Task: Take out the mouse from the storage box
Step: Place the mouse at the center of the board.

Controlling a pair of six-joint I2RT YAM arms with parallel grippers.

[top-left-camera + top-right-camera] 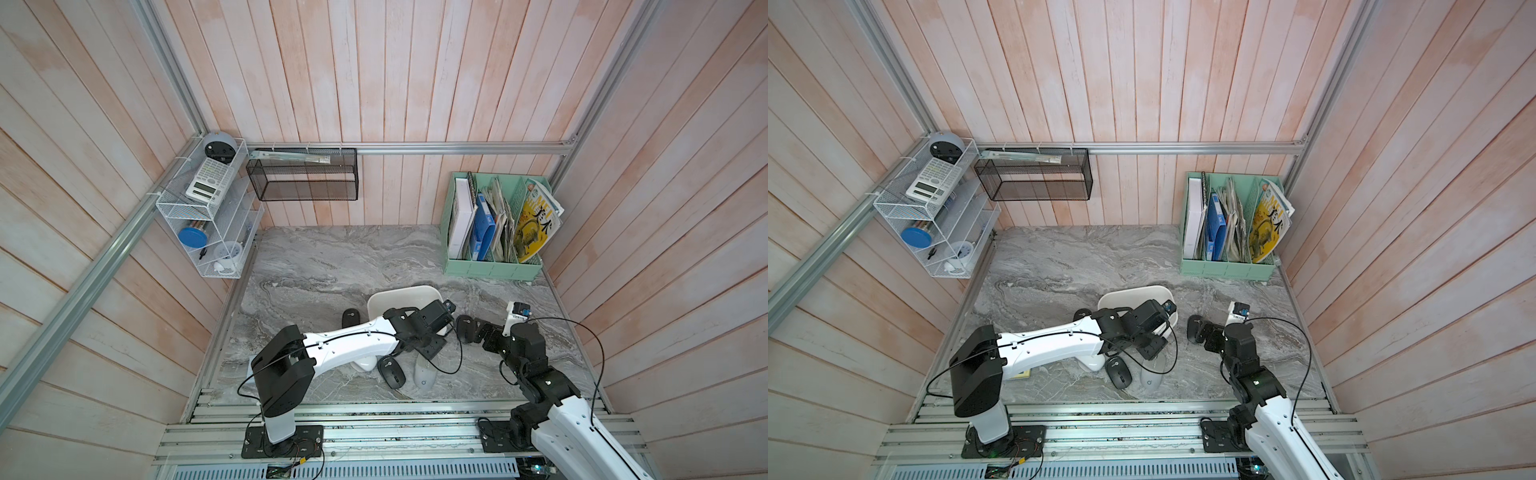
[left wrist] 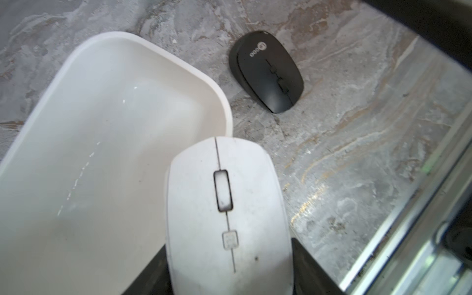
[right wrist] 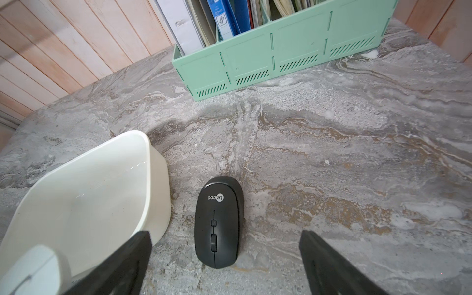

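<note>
- Reaching low and forward with the left arm (image 1: 353,338), wrist bent over the near corner of the storage box (image 1: 395,297).
- Clamped in the left gripper (image 2: 229,268): a white mouse (image 2: 224,204), at the box's corner rim.
- Folded on the right arm (image 1: 528,345), right gripper (image 3: 224,235) spread wide above a black mouse (image 3: 217,222) resting on the table (image 3: 332,153) just beside the box.
- Printed on that black mouse: "Lecoo".
- Printed on a yellow magazine (image 1: 534,226) in the mint-green file holder (image 1: 490,266): "MEI", remainder unreadable.

Your left arm (image 1: 345,340) stretches out to the near edge of the storage box (image 1: 395,299), left gripper (image 2: 229,255) clamped on the white mouse (image 2: 224,204). Your right gripper (image 3: 224,242) sits low just right of the box, jaws spread wide, gripping nothing.
</note>
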